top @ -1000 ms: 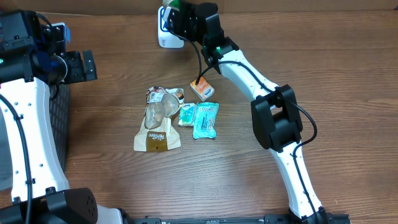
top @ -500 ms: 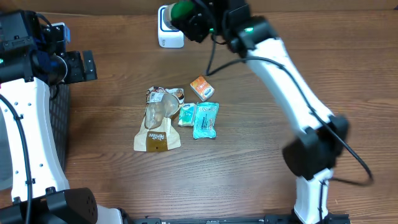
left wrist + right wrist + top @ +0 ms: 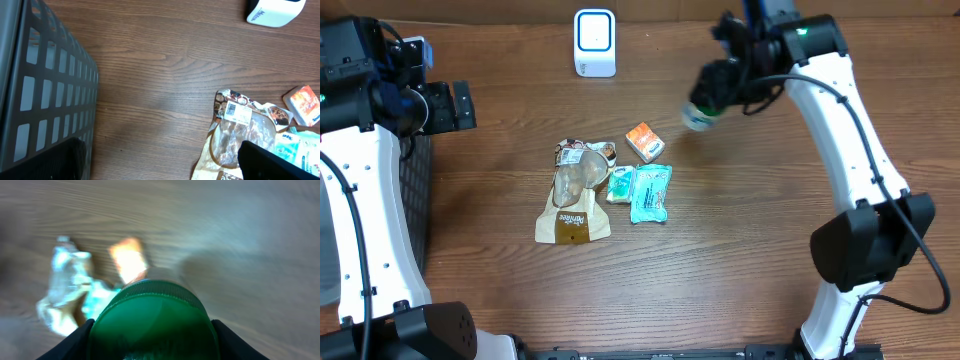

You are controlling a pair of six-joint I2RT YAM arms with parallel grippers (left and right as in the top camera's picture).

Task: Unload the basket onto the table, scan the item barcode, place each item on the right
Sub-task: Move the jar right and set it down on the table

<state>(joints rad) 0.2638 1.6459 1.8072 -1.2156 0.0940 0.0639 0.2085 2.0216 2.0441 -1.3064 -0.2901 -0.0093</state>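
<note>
**Right pincer holds green-capped container aloft, off to the scanner's right**

The right pincer is clamped on the container. In the wrist view its two dark fingers flank the round green lid, which fills the space between them. Gripping at the cap probably leaves the pale body below free, so a printed code on the side can be turned toward a reader. The overhead view shows the container hanging above the desk, well apart from the white scanner at the far edge, with bare wood beneath it. The wrist picture is smeared, so no label or barcode on the container can be made out.

The left pincer has its jaws spread wide and grips nothing. It sits over the desk's left side, beside the dark slotted basket, and looks parked out of the working arm's way.

The other goods lie in a loose cluster mid-desk, likely waiting for a turn:
- a brown pouch
- an orange packet
- a teal packet
- a small green packet, wedged between the pouch and the teal packet

The pouch carries a white label with what looks like barcode lines, facing up. Its print is too small to read. Dark lettering on the scanner's base shows in the left wrist view but stays illegible, as does the wording on the pouch and packets.
</note>
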